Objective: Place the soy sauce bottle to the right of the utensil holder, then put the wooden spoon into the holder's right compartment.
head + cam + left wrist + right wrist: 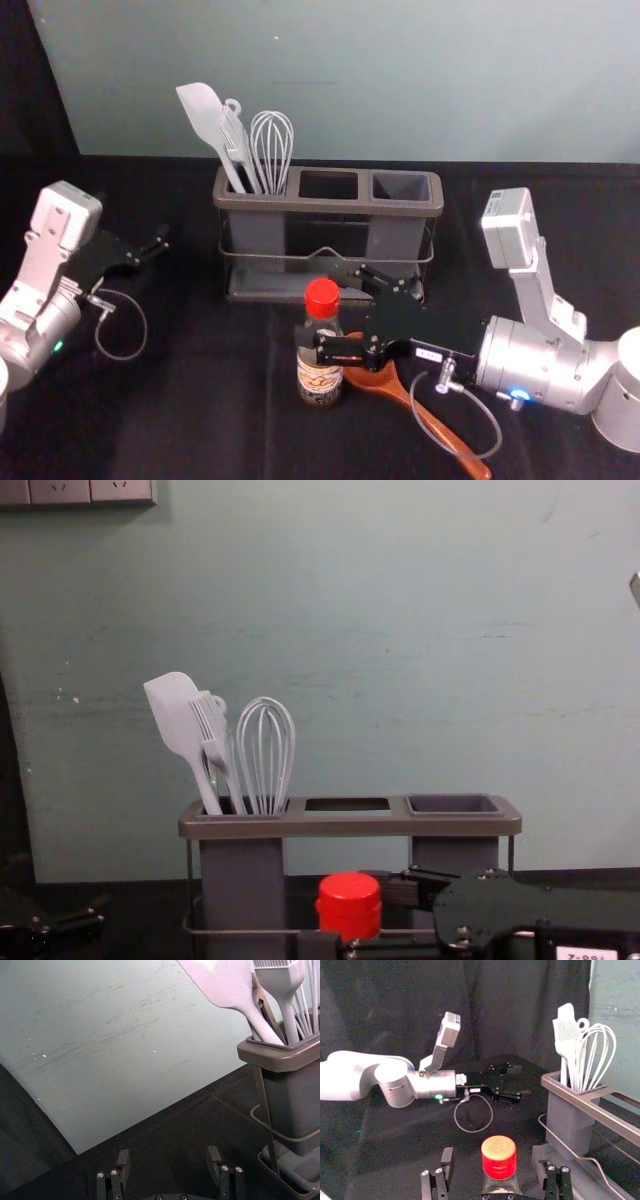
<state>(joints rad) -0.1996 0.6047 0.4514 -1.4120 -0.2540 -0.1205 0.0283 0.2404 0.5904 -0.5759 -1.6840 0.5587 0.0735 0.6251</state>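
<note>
Bottle of soy sauce (pixel 318 378) stands upright at the lower middle of the head view, in front of the utensil holder (pixel 330 204). Right pincer (pixel 321 305) reaches to it from the lower right, with fingers before and behind it. Wooden spoon (pixel 378 380) lies just beside, partly under this pincer, so the step in hand, I judge, is to take the bottle without disturbing the spoon.

In the left wrist view, the left pincer (pixel 167 1162) is wide and holds nothing; in the head view it rests idle at the left.

In the right wrist view, the right pincer is also wide, and the red cap (pixel 499 1157) is between its fingers, with a gap on both sides. It should close slowly and evenly, so that neither finger pushes the bottle first; glass may slip or turn if the grip is weak.

In the chest view, the cap is at the bottom middle, and the holder's right compartment (pixel 455 853) is behind, more to the right. After a firm grip, better to lift straight up from the surface, pass in front of the wire rail (pixel 245 932), and lower the bottle upright beyond the holder's right end.
</note>
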